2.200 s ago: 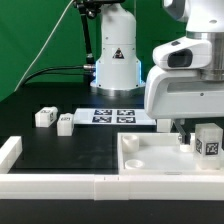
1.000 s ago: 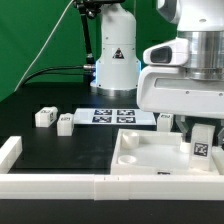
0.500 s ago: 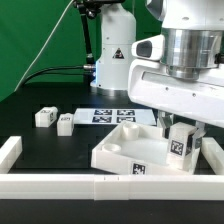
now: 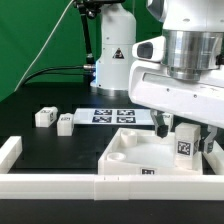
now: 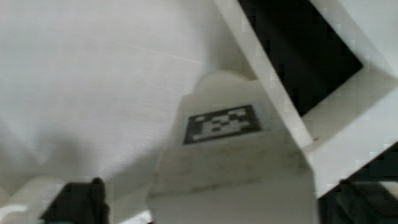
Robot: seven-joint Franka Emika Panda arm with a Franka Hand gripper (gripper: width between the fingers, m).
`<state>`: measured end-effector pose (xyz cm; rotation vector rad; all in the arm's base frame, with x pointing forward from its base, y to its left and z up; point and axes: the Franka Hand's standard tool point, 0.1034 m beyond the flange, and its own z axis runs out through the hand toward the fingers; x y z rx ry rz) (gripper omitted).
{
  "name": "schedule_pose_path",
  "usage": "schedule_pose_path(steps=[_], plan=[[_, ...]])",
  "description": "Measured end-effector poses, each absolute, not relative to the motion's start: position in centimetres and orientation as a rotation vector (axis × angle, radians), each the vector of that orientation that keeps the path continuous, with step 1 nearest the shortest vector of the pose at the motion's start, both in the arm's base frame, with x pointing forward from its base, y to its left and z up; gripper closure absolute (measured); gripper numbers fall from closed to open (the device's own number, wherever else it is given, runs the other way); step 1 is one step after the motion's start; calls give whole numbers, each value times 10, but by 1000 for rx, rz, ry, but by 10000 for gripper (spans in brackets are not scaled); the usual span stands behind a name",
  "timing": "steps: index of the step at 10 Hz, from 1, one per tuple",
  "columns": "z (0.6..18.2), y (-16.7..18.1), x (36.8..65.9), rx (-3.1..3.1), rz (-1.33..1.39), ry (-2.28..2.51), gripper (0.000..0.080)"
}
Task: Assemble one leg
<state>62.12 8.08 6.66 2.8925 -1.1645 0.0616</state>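
My gripper (image 4: 184, 136) is open around a leg (image 4: 183, 144), a small white block with a black-and-white tag. The leg stands upright on the near right part of the large white panel (image 4: 128, 150). In the wrist view the leg (image 5: 222, 125) runs between the two dark fingertips (image 5: 80, 202), with my gripper (image 5: 222, 205) around its near end and the panel (image 5: 89, 80) behind it. Two more legs (image 4: 43, 117) (image 4: 65, 123) lie on the black table at the exterior view's left.
The marker board (image 4: 112, 116) lies flat behind the panel, in front of the robot base (image 4: 115, 50). A white rail (image 4: 50, 185) runs along the front edge, with a short white block (image 4: 10, 150) at the left. Cables hang at the back left.
My gripper has moved toward the exterior view's left with the leg between its open fingers. The white panel has shifted and turned leftward beneath it. The two loose legs have not moved.
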Motion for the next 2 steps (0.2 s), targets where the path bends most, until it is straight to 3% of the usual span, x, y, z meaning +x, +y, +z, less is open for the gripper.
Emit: schedule_pose_path(steps=[2], plan=[[67,81,621,2892,61,-1164,151]])
